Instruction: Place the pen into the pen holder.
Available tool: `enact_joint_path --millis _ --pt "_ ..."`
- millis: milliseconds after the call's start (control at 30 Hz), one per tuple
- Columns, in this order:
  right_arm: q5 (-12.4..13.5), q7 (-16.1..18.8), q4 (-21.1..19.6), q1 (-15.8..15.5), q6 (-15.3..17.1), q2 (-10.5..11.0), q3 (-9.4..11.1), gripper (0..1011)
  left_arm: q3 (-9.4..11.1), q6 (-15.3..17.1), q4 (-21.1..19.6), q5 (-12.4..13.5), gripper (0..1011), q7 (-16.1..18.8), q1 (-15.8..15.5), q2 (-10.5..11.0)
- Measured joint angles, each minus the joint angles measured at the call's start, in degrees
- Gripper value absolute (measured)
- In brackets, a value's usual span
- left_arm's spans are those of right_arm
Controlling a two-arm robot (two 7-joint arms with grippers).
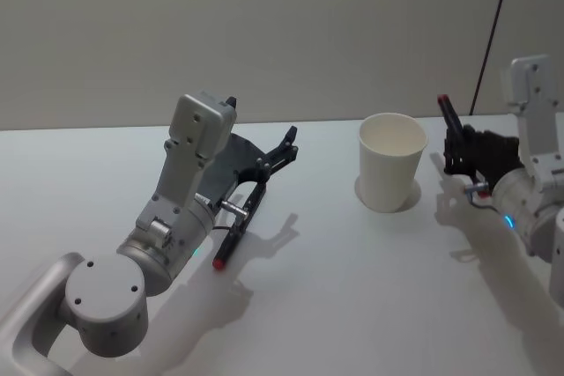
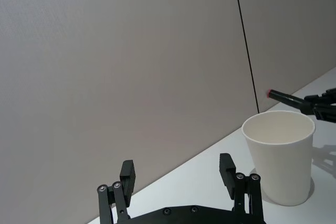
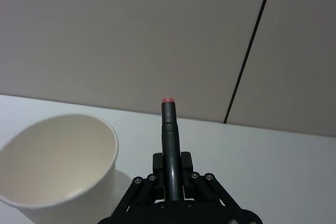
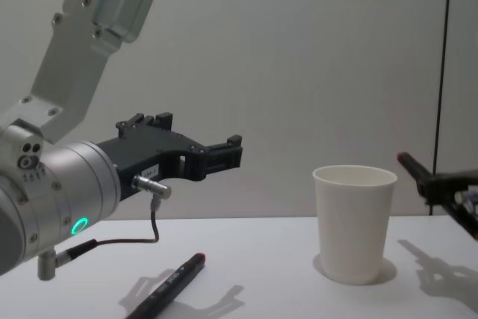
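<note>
The pen holder, a white paper cup [image 1: 392, 163] [image 4: 354, 223] [image 2: 281, 156] [image 3: 58, 166], stands upright on the table. To its right, at about rim height, my right gripper [image 1: 456, 145] [image 3: 170, 170] [image 4: 447, 184] is shut on a dark pen [image 1: 449, 117] [image 3: 169, 132] [image 4: 413, 165] [image 2: 286, 98] whose red end tilts toward the cup. Another dark pen with a red end [image 1: 233, 239] [image 4: 172, 280] lies flat on the table on the left. Above it, my left gripper [image 1: 280, 151] [image 2: 177, 174] [image 4: 224, 153] hovers open, holding nothing and pointing toward the cup.
The white table [image 1: 352, 305] runs back to a plain grey wall [image 1: 264, 33] with a dark vertical seam [image 1: 493, 33] on the right. Open tabletop lies between the lying pen and the cup.
</note>
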Motion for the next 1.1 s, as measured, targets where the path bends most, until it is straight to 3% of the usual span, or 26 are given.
enact_joint_path --millis 667,900,1100 --pt "-2.12 5.86 -1.74 0.52 -16.95 1.09 -0.03 181 0.0 0.0 0.0 0.0 1001 0.0 0.0 0.0" --pt "-2.0 8.71 -0.57 1.78 -24.32 1.11 -0.04 181 0.0 0.0 0.0 0.0 1001 0.0 0.0 0.0" --pt "-1.7 10.64 1.53 2.98 -28.74 0.84 -0.29 181 0.0 0.0 0.0 0.0 1001 0.0 0.0 0.0"
